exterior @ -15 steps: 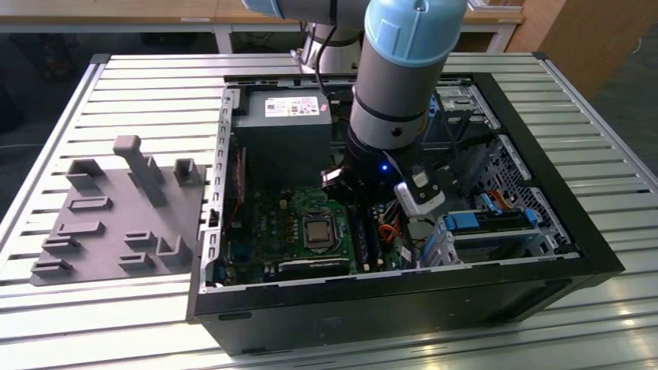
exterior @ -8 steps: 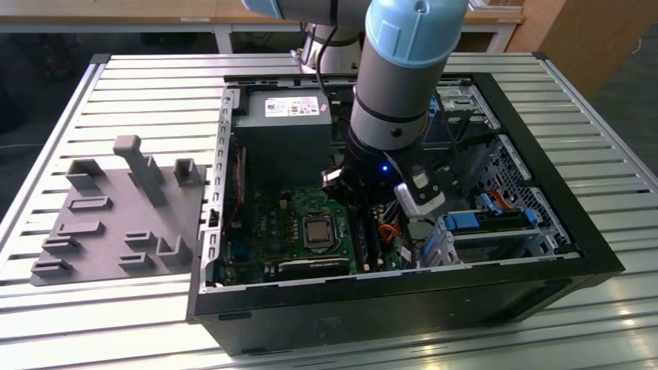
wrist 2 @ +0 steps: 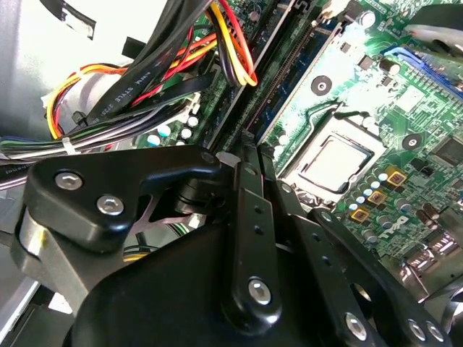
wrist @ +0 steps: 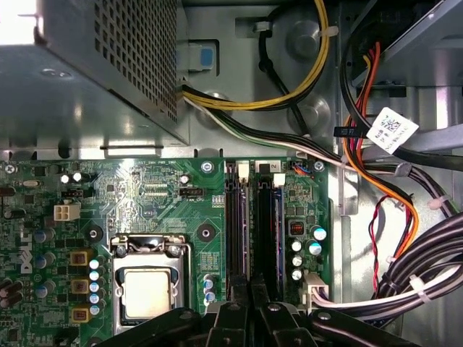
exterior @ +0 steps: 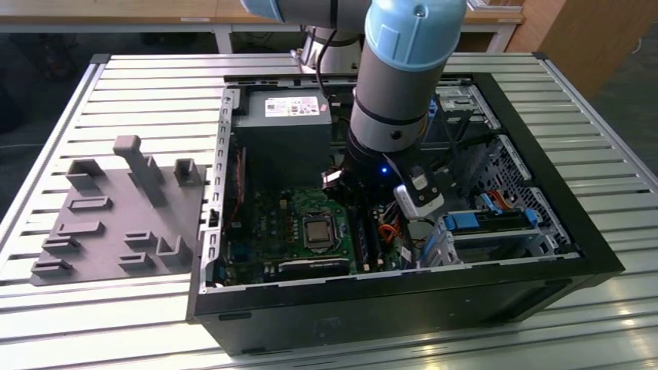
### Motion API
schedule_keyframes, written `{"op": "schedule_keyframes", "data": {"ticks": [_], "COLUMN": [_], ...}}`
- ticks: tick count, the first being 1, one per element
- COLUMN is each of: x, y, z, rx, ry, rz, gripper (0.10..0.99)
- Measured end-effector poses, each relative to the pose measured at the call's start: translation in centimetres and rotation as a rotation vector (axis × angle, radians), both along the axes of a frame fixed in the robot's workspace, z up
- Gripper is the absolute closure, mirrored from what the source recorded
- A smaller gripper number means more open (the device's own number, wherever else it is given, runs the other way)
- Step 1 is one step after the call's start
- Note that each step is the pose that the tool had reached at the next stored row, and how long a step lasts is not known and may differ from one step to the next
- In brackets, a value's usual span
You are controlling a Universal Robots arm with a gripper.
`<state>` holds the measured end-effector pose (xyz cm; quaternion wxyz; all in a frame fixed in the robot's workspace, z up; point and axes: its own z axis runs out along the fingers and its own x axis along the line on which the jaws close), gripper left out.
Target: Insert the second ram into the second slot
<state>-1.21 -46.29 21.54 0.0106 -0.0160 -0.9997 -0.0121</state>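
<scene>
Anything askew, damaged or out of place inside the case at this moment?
Nothing stands out. In the first wrist view the RAM slots run straight beside the CPU socket, the cables are bundled clear of them, and the gripper sits directly over the slots.

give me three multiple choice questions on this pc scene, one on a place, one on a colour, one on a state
1. In the first wrist view, the hand is nearest to:
A the power supply
B the memory slots
C the white cable tag

2. The arm's joint cover is:
A light blue
B red
C yellow

3. The computer case is:
A closed
B open, with the motherboard exposed
C wrapped in plastic

Answers:
1. B, the hand sits at the end of the slots, beside the processor socket.
2. A, the cover is pale blue above the grey arm tube.
3. B, the exterior view looks straight in at the board and cables.
</scene>
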Motion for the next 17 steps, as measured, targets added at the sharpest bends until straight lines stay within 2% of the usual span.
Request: {"op": "schedule_keyframes", "data": {"ticks": [7,8,11,17], "x": [0.00,0.00,0.00,0.00], "y": [0.00,0.00,0.00,0.00], "z": [0.00,0.00,0.04,0.67], "rx": [0.000,0.000,0.000,0.000], "ry": [0.0000,0.0000,-0.0001,-0.0001], "rz": [0.000,0.000,-0.001,-0.001], "gripper": [0.941,0.878,0.878,0.878]}}
